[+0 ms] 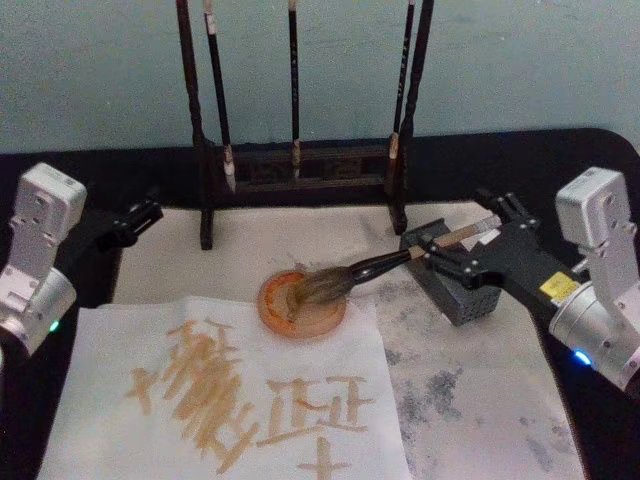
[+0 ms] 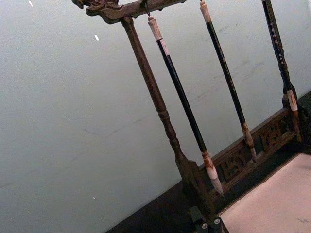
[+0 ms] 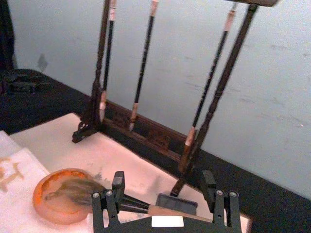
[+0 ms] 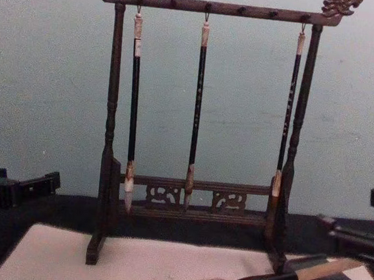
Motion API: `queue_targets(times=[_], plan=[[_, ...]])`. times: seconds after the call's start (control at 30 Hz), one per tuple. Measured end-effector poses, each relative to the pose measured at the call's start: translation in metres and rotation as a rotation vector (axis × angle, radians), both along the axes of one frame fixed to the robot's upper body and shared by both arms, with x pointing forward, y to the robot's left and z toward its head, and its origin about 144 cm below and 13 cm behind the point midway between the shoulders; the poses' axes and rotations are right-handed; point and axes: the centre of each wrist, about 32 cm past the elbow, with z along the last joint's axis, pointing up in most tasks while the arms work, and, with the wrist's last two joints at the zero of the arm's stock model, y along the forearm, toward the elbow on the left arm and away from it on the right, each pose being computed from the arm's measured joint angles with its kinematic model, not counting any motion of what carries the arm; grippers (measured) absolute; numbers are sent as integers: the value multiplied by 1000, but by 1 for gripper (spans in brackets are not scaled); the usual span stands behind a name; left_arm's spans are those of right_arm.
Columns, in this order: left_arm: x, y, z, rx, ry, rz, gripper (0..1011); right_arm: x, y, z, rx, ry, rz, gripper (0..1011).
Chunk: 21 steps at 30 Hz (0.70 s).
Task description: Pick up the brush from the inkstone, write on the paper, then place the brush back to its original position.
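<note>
Brush (image 1: 350, 275) lies with bristles in the orange dish (image 1: 302, 305), tan handle resting over the dark inkstone block (image 1: 455, 290). Paper (image 1: 230, 400) already bears orange characters. Right end effector (image 1: 470, 245) sits at the handle end, fingers spread wide on both sides, not gripping. Judgement: pick-up step, just starting. Move forward to the handle and grasp it. Left end effector (image 1: 140, 215) is parked at the surface's left edge; fully open.
</note>
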Motion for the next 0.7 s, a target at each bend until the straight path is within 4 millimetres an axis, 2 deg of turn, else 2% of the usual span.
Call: queue_targets(times=[0.7], plan=[[0,0,0,0,0,0,1002,-4,12,-9,-38,0,79,1006]])
